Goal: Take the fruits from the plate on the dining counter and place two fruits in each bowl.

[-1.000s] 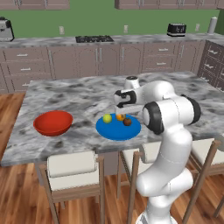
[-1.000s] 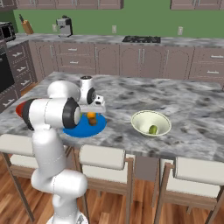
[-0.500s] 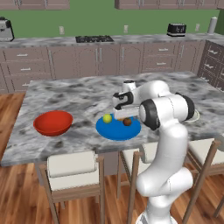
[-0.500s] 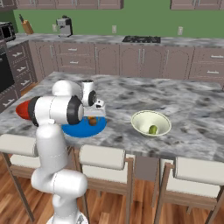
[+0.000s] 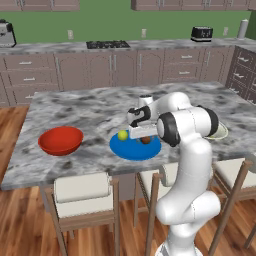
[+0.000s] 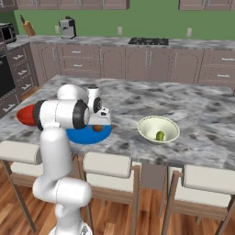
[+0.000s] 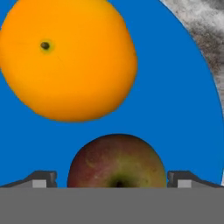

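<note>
My gripper (image 7: 117,180) hangs low over the blue plate (image 7: 179,105), open, with its fingertips (image 7: 43,178) on either side of the dark brown-red ball (image 7: 117,161). The orange ball (image 7: 68,57) lies just beyond it on the plate. From the left base, the gripper (image 5: 141,133) sits right above the brown-red ball (image 5: 145,140), and the yellow-green ball (image 5: 122,135) rests at the plate's (image 5: 127,151) left side. The elongated green fruit (image 6: 160,136) lies in the cream-green bowl (image 6: 158,125). The red bowl (image 5: 61,140) stands left of the plate on the dining counter (image 5: 75,110).
Stools (image 5: 82,192) line the counter's near edge below the plate. The wall counter with brown cabinets (image 5: 115,65), a stove top and a toaster (image 5: 202,33) runs along the back. My own arm (image 5: 185,125) hides part of the cream-green bowl from the left base.
The hand has dropped lower onto the plate, closing in on the brown-red ball. The fruits and bowls have stayed put.
</note>
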Controlling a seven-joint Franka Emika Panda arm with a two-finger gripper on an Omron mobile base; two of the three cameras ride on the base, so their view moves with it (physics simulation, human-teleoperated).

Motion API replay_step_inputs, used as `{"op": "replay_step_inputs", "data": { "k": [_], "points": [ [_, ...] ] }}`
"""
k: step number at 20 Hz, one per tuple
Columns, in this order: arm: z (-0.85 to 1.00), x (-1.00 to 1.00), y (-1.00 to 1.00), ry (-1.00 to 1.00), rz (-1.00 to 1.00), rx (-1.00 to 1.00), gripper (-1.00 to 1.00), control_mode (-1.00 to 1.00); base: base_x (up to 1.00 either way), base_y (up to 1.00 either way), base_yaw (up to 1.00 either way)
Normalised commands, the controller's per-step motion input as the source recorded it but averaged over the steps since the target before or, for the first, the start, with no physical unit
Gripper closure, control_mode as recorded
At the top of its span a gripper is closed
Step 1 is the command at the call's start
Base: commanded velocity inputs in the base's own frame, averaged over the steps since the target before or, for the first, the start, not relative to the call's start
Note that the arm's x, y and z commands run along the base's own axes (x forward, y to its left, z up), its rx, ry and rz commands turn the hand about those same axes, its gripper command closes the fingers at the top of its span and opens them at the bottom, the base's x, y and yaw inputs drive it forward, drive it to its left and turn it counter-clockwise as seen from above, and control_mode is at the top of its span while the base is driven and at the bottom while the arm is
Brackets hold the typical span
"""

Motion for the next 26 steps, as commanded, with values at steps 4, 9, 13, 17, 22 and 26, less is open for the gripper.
{"op": "replay_step_inputs", "data": {
  "k": [4,9,13,17,22,26],
  "points": [
    [-0.07,0.0,0.0,0.05,0.0,0.0,1.0,-1.0,0.0,0.0,0.0],
    [0.09,-0.17,-0.01,-0.02,-0.03,0.0,1.0,-1.0,0.0,0.0,0.0],
    [0.73,-0.66,-0.14,-0.16,-0.12,-0.12,1.0,-1.0,0.0,0.0,0.0],
    [0.98,-0.25,-0.61,-0.03,-0.23,-0.16,1.0,-1.0,0.0,0.0,0.0],
    [0.71,-0.01,-0.92,-0.01,-0.13,-0.13,1.0,-1.0,0.0,0.0,0.0],
    [0.13,-0.01,-1.0,-0.01,-0.1,-0.05,1.0,-1.0,0.0,0.0,0.0]
  ]
}}
